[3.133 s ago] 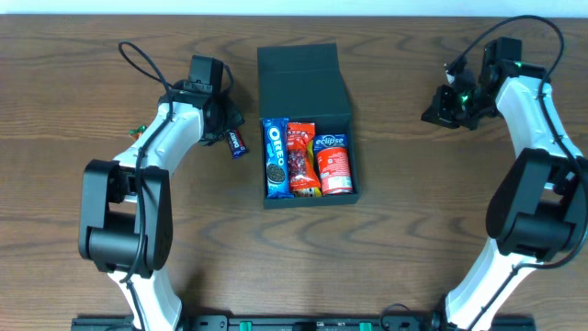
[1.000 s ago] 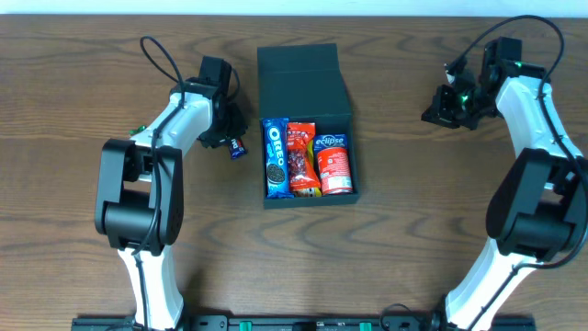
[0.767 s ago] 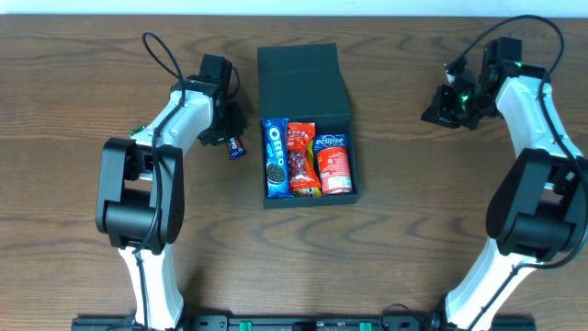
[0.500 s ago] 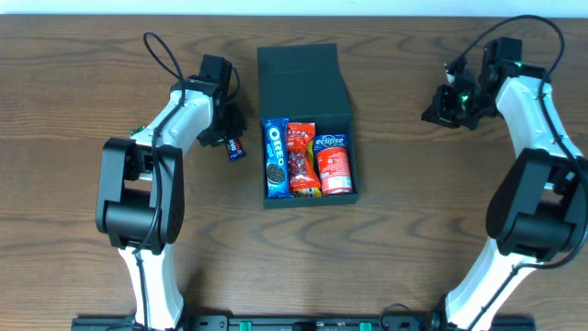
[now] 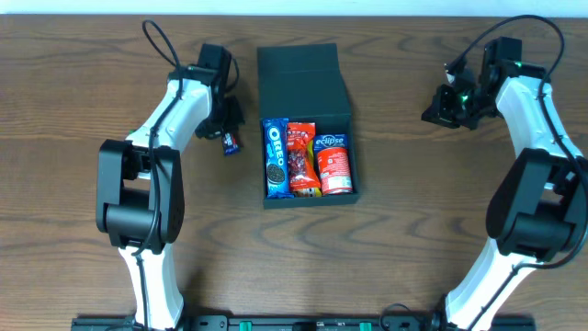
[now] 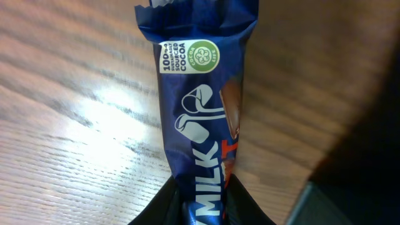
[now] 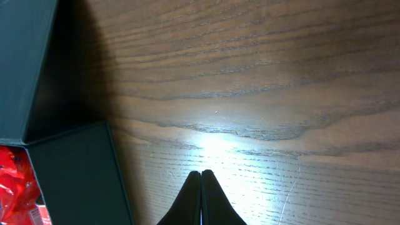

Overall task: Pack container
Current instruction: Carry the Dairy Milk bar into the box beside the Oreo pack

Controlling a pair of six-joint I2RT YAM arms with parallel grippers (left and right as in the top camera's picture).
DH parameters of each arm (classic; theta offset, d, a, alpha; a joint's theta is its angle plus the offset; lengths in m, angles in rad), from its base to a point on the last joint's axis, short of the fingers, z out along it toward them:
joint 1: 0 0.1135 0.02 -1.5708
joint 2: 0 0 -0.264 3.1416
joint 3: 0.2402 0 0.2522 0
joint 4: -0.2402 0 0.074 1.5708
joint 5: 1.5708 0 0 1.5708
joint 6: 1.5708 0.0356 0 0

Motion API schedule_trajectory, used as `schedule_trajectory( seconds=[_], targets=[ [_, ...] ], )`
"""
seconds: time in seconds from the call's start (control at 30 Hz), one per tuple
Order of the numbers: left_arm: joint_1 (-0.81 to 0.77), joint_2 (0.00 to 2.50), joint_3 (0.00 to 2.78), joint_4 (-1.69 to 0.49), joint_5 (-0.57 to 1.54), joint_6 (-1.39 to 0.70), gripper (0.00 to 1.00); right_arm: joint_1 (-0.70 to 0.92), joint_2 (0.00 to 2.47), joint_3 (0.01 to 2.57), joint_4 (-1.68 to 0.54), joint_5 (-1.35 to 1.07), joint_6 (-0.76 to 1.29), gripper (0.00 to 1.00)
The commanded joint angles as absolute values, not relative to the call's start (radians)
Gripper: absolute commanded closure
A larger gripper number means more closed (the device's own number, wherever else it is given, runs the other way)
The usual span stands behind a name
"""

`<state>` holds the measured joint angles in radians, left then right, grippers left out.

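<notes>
Dark blue-black square cardboard container (image 5: 301, 78) sits open, centre of the wooden bench (image 5: 413, 230), probably light but stiff, best held by its flap edge; left jaws pinch a blue-wrapped chocolate bar (image 6: 200, 119), right jaws pressed together.

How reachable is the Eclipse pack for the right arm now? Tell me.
Probably yes. The Eclipse pack lies at the open container's right side, only bare table between it and the right gripper, whose jaws are shut and must open first.
</notes>
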<state>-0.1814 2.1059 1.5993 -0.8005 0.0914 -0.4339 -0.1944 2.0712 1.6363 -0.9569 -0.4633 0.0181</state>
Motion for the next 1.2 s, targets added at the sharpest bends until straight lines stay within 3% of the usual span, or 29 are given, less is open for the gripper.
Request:
schedule_trajectory(
  seconds=[0.0,0.67,1.17],
  targets=[
    [-0.186,2.120,1.666,-0.829,0.053,-0.396,0.81,-0.195,2.070,1.651,-0.957,-0.475,0.028,0.98],
    [-0.432,2.118,1.998,-1.118,0.023,-0.376,0.82,-0.234,2.070,1.651,-0.929,-0.475,0.028,0.98],
    [-0.607,2.120,2.003,-1.192,0.075,-0.619,0.81,-0.252,2.070,1.651,-0.933,-0.471,-0.017,0.97]
  ],
)
